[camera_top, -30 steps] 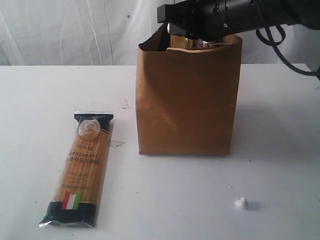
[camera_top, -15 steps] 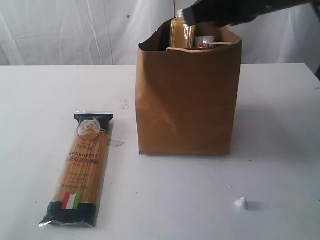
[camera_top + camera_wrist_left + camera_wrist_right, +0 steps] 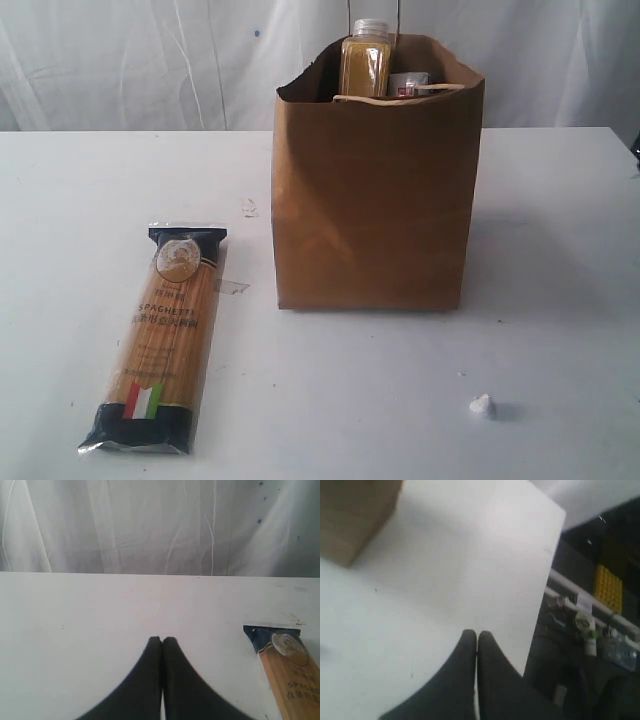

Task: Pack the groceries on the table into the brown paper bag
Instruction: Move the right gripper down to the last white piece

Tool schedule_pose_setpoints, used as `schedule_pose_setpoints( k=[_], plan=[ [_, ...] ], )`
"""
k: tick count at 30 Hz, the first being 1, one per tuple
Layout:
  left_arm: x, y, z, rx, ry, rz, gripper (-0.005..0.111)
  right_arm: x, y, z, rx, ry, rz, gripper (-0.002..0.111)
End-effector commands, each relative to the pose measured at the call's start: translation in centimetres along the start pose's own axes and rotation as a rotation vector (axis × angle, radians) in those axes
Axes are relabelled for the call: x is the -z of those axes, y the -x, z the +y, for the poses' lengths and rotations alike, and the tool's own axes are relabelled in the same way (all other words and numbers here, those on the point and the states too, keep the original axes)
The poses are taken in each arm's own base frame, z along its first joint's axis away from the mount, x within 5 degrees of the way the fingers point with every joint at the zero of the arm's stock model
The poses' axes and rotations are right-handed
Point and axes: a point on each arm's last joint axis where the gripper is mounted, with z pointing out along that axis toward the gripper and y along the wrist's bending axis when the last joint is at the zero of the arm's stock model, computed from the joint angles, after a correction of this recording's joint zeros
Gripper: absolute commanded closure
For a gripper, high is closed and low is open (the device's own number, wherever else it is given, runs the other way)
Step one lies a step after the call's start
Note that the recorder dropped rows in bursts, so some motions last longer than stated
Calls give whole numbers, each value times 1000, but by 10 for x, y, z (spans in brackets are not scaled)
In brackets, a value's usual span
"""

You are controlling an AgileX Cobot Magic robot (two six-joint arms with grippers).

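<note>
The brown paper bag (image 3: pixel 372 190) stands upright at the middle of the white table (image 3: pixel 560 220). Out of its top stick the yellow-grain bottle (image 3: pixel 365 62) with its white cap and a small white-red carton (image 3: pixel 408 84). The long spaghetti packet (image 3: pixel 162 335) lies flat at the front left, and its dark end (image 3: pixel 280 652) shows in the left wrist view. My left gripper (image 3: pixel 162 640) is shut and empty over bare table beside the packet. Near the table's side edge my right gripper (image 3: pixel 476 634) is shut and empty, with a corner of the bag (image 3: pixel 355 515) beyond it. No arm appears in the exterior view.
A small white crumpled scrap (image 3: pixel 482 405) lies at the front right. A bit of clear tape (image 3: pixel 232 287) sits between packet and bag. White curtains hang behind the table. Past the table edge in the right wrist view is a dark rack with a yellow crate (image 3: pixel 609 584).
The right arm, which hung over the bag's mouth a second ago, has pulled away up and to the right and left the exterior view. The yellow-grain bottle stays standing in the bag.
</note>
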Motion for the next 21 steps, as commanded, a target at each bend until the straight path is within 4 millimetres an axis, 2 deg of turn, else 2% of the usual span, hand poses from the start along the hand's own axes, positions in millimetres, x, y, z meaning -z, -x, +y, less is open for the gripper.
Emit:
schedule_pose_setpoints(
  k=[1,4,6,9,12,17,21],
  plan=[
    [0,-1,-1,-10,-10,-3,106,-40,-35,21,-22,-38,119,108],
    [0,-1,-1,-10,-10,-3,106,-67,-57,44,-28,15,110,108],
    [0,-1,-1,-10,-10,-3,106,-79,-64,58,-77,67,29,108],
    [0,-1,-1,-10,-10,-3,106,-90,-72,72,-161,129,-36,108],
    [0,-1,-1,-10,-10,-3,106,-94,-83,76,-181,135,17,107],
    [0,-1,-1,-10,-10,-3,106,-95,-89,81,-250,175,102,91],
    [0,-1,-1,-10,-10,-3,106,-105,-88,97,-223,288,154,81]
  ],
)
